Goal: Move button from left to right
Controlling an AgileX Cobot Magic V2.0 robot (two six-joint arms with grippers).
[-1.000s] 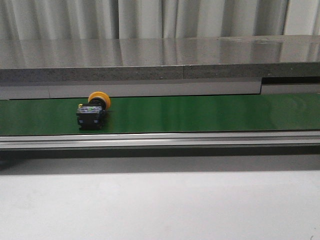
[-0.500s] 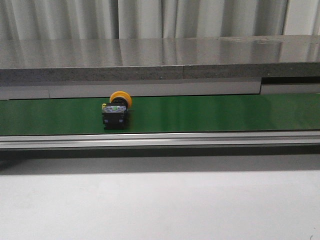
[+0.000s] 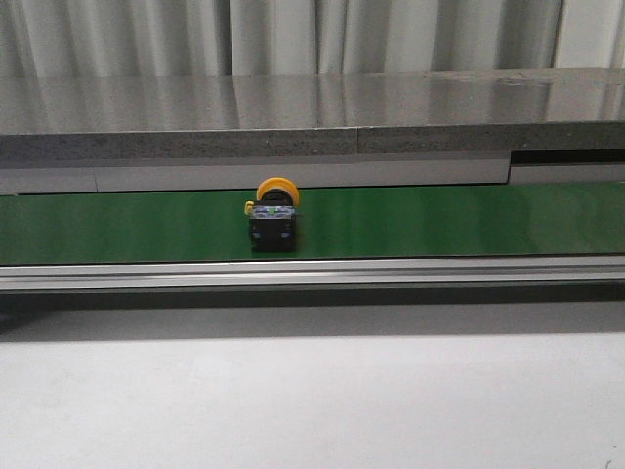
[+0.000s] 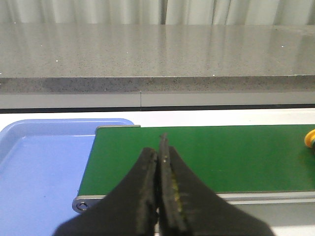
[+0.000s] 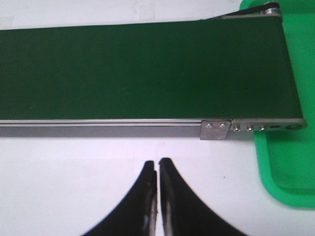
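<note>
The button (image 3: pixel 272 217), a yellow-orange round cap on a black blocky body, lies on the green conveyor belt (image 3: pixel 439 220) left of the middle in the front view. A sliver of its yellow cap (image 4: pixel 310 139) shows at the edge of the left wrist view. My left gripper (image 4: pixel 160 147) is shut and empty over the near edge of the belt's left end. My right gripper (image 5: pixel 158 164) is shut and empty over the white table, in front of the belt's right end. Neither gripper shows in the front view.
A blue tray (image 4: pixel 34 167) lies at the belt's left end. A green tray (image 5: pixel 288 167) lies at the belt's right end (image 5: pixel 256 127). A grey stone ledge (image 3: pixel 312 122) runs behind the belt. The white table (image 3: pixel 312 401) lies in front.
The button has travelled to the right along the belt, from far left towards the middle. No gripper appears in the earlier front frames.
</note>
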